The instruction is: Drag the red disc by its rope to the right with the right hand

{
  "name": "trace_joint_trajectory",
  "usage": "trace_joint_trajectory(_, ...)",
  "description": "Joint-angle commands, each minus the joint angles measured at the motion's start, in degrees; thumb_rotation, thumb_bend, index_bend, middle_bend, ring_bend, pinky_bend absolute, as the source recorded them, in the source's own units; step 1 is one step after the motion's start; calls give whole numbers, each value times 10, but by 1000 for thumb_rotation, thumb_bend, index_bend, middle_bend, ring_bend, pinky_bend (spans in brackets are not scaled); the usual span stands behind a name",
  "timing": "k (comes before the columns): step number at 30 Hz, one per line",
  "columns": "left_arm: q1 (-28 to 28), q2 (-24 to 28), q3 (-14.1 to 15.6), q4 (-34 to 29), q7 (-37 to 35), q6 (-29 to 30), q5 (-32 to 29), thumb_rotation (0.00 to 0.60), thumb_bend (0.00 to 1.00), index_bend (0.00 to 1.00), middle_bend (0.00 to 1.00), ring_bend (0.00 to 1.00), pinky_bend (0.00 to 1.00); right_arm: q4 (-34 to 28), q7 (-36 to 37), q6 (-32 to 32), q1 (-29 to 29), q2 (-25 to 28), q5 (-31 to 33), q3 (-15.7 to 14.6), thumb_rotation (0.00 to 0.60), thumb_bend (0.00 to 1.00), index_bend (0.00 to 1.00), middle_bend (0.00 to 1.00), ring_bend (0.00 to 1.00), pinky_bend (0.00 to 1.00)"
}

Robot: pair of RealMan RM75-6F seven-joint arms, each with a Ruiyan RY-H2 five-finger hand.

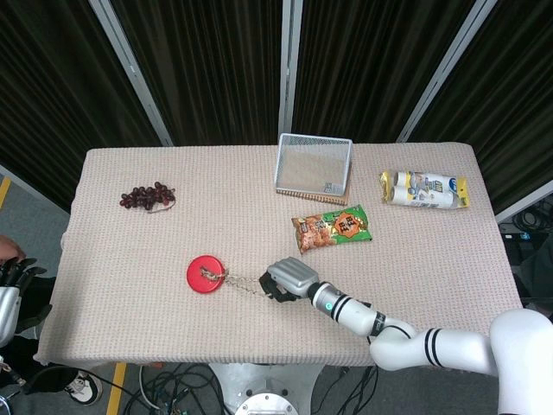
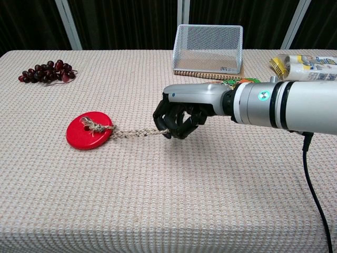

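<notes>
A flat red disc (image 1: 205, 274) (image 2: 88, 137) lies on the cloth at front left, with a twine rope (image 1: 244, 281) (image 2: 138, 133) knotted at its middle and stretched taut to the right. My right hand (image 1: 286, 280) (image 2: 178, 117) grips the rope's free end, fingers curled in around it, just right of the disc. My left hand (image 1: 10, 290) shows only at the left edge of the head view, off the table, fingers spread and holding nothing.
A wire mesh basket (image 1: 314, 165) (image 2: 208, 48) stands at the back centre. A snack bag (image 1: 332, 228) lies just beyond my right arm. Grapes (image 1: 147, 197) (image 2: 46, 71) sit at the back left, a wrapped pack (image 1: 423, 189) (image 2: 304, 67) at the back right.
</notes>
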Motion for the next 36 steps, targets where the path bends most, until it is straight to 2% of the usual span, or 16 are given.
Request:
trace_joint_trajectory(1, 0, 1, 0, -2, 1, 0, 0, 600, 192, 300, 177, 99, 164, -6, -5, 25, -16, 11, -8, -2, 600, 889, 998, 864, 765, 794)
trace_joint_trajectory(5, 0, 0, 1, -1, 0, -4, -1, 600, 192, 300, 177, 99, 164, -10, 22, 60, -40, 19, -16, 2, 600, 964, 1000, 863, 874, 909)
trace_joint_trajectory(10, 0, -1, 2, -1, 1, -5, -1, 600, 192, 300, 174, 99, 164, -18, 85, 108, -76, 46, -58, 0, 600, 977, 1000, 864, 895, 924)
trace_joint_trajectory(16, 0, 0, 2, -1, 1, -6, -1, 600, 192, 300, 174, 99, 164, -55, 170, 185, -135, 142, -114, -11, 600, 994, 1000, 869, 896, 929)
trace_joint_trajectory(19, -2, -2, 3, -2, 2, -8, 0, 600, 192, 300, 174, 99, 165, -80, 212, 231, -182, 206, -132, -32, 600, 999, 1000, 872, 902, 935)
trace_joint_trajectory(22, -4, -3, 3, -3, 6, -10, 2, 600, 192, 300, 174, 99, 165, -81, 252, 279, -228, 246, -137, -48, 600, 1000, 1000, 875, 907, 939)
trace_joint_trajectory(28, -11, -2, 3, -19, 23, -12, 10, 600, 192, 300, 174, 99, 165, -3, 363, 354, -323, 273, -80, -50, 600, 1000, 1000, 875, 907, 940)
trace_joint_trajectory(36, -16, 4, 4, -41, 49, -20, 8, 600, 192, 300, 174, 99, 165, 130, 500, 372, -404, 260, -25, -38, 600, 1000, 1000, 875, 907, 940)
